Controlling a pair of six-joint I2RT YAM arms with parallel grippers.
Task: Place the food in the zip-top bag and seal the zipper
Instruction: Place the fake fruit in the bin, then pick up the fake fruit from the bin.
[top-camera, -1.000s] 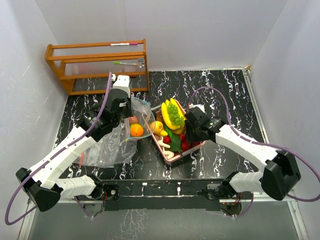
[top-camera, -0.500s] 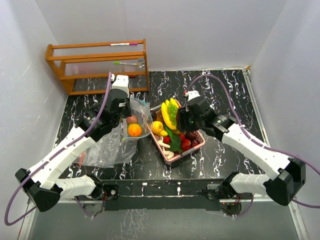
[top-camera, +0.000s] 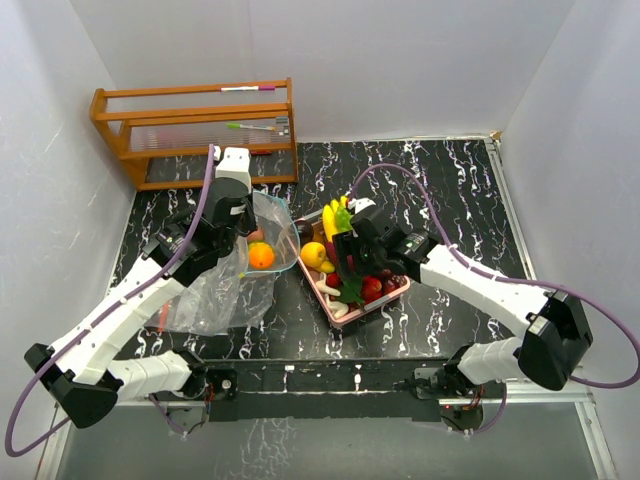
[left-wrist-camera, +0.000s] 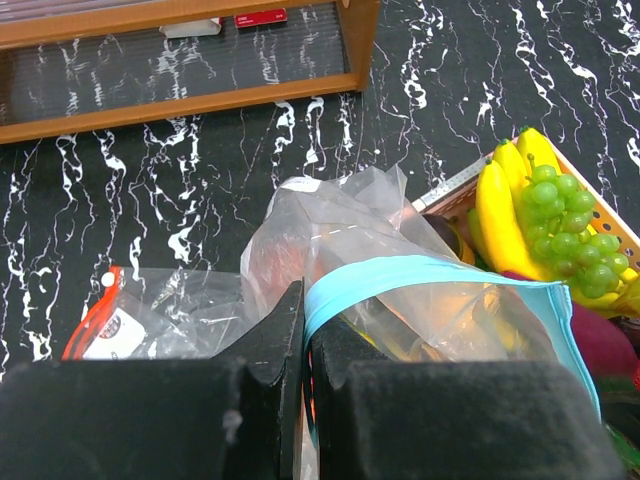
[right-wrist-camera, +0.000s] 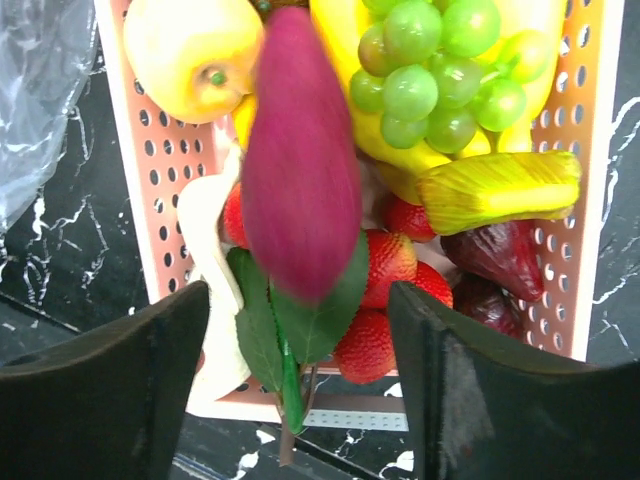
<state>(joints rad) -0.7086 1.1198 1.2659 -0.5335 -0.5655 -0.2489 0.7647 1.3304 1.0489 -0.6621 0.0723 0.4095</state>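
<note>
Early-stage, by the look of it. Counting just one orange inside the zip-top bag, left of centre in the top view. Maybe a second pale piece just above it, too murky to call. Pinching the bag's blue zipper strip with the left gripper, jaws clenched tight on the film, bag mouth held up and facing the pink tray. Hovering the right gripper over the tray's middle, jaws spread wide and clamping nothing. Blurred magenta elongated piece showing in the gap in the wrist view, touching neither finger as far as visible. Most of the food sitting in the tray, centre frame: banana bunch, green grapes, lemon, strawberries, dark plums, green leaf. Left to do, as a judgement: shift nearly the whole tray load across, then run the zipper shut. Sealing not started, strip gaping. Also noting a wooden rack top left on the tabletop, and a red-labelled packet under the bag film, lower left of the left wrist view.
</note>
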